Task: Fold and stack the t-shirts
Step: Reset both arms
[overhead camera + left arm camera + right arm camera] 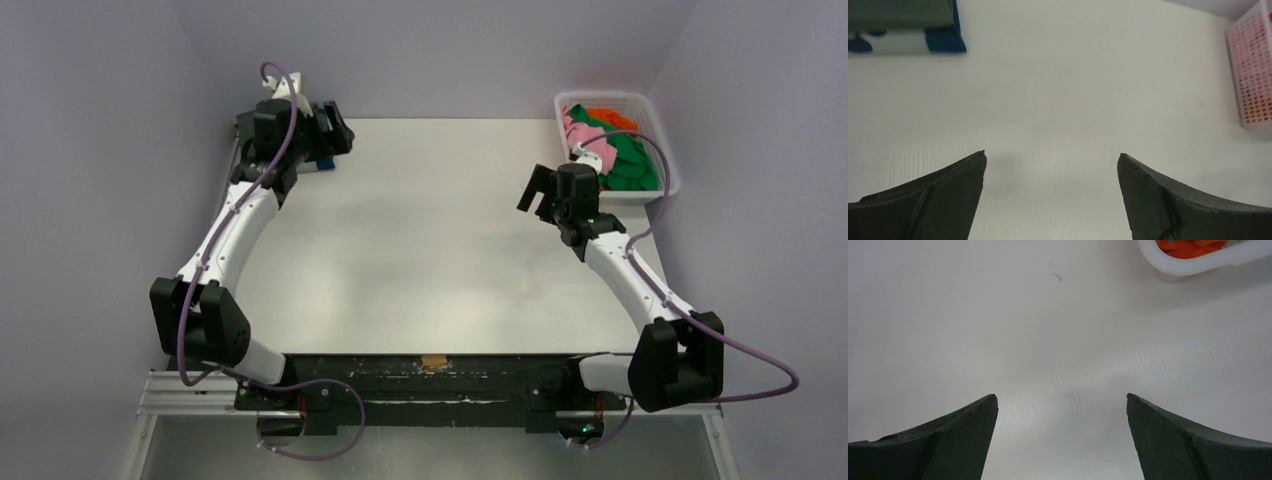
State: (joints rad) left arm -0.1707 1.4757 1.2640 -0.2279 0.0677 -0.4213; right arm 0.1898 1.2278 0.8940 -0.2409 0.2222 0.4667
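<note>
I judge the job to be partly done: at the far left corner of the worktop (430,250) two folded tees lie stacked, the grey tee (898,12) on top of the navy tee (943,40), whose white print shows along the stack's near edge. The left gripper (1052,157) hangs just beside that stack with its jaws wide apart and nothing between them, only bare worktop below. What is left sits in the basket (600,97) at the far right corner: a pink tee (578,128), a green tee (628,160) and an orange tee (612,117), all crumpled together and none folded. I cannot tell whether more lie under them. The right gripper (1062,397) is also spread wide and empty, hovering over the worktop near the basket's near left corner, so I would say the next tee has not yet been picked. The middle of the worktop gives me room to fold. The things to watch are the basket's rim and mesh wall when I reach in, the tangle of cloth that may lift more than one tee at once, and the right arm's purple cable (650,150), which arcs over the basket.
</note>
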